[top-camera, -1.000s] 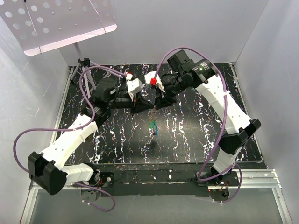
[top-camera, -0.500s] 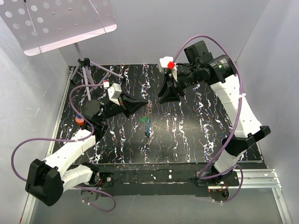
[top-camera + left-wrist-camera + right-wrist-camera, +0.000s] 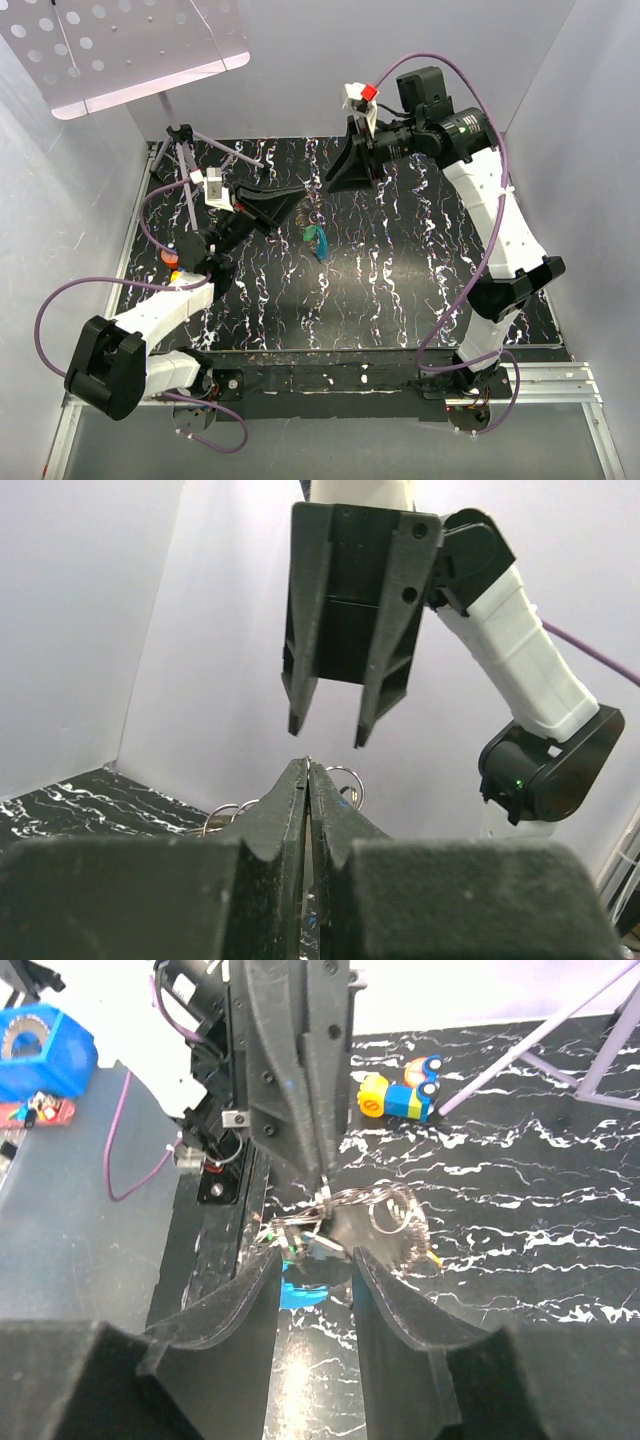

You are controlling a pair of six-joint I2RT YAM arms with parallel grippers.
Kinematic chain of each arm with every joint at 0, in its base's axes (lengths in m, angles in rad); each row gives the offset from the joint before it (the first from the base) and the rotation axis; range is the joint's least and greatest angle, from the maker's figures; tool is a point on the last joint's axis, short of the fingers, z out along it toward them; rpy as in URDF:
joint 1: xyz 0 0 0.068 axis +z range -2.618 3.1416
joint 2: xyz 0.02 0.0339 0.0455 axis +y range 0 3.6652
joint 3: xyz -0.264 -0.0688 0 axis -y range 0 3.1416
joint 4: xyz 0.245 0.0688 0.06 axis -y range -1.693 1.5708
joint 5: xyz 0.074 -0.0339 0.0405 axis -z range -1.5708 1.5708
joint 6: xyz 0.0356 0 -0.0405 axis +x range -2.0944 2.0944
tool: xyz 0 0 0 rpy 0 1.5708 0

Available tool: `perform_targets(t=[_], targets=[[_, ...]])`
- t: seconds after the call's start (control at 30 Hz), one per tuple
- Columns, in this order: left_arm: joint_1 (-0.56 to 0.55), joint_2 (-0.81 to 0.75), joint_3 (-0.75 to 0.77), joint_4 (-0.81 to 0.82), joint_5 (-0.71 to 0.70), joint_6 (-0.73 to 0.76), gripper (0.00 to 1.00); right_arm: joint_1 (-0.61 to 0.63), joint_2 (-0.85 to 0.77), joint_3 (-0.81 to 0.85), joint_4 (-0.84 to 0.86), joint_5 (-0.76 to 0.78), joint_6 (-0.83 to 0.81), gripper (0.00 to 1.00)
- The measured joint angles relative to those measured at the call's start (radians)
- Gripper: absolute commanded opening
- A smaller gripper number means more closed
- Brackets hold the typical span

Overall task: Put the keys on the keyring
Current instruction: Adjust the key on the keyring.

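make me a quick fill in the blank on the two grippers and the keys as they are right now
1. The left gripper is pinched ___ on the keyring.
2. The right gripper has its jaws apart and holds ___.
3. In the right wrist view, the key showing between the right gripper's fingers has a ___ head.

Missing words: shut; nothing; blue.
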Motion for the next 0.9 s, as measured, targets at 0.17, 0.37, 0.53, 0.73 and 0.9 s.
perform_targets(t=[0.17, 0.37, 0.53, 0.73, 0.9], targets=[[0.0, 0.006, 0.017, 0.022, 0.0, -0.033, 0.0, -0.021, 0.006, 0.002, 0.132, -0.033, 0.169, 0.37], [0.0, 0.02, 0.035, 0.032, 0.003, -0.05, 0.0, -0.02, 0.006, -0.068, 0.304, -0.093, 0.376, 0.33], [0.0, 0.02, 0.035, 0.033, 0.006, -0.053, 0.0, -0.011, 0.006, -0.1, 0.354, -0.106, 0.446, 0.32], [0.0, 0.024, 0.038, 0.035, 0.008, -0.06, 0.0, 0.008, 0.006, -0.11, 0.38, -0.102, 0.472, 0.29], [0.0, 0.024, 0.038, 0.035, 0.007, -0.059, 0.0, 0.014, 0.006, -0.145, 0.385, -0.096, 0.478, 0.25]])
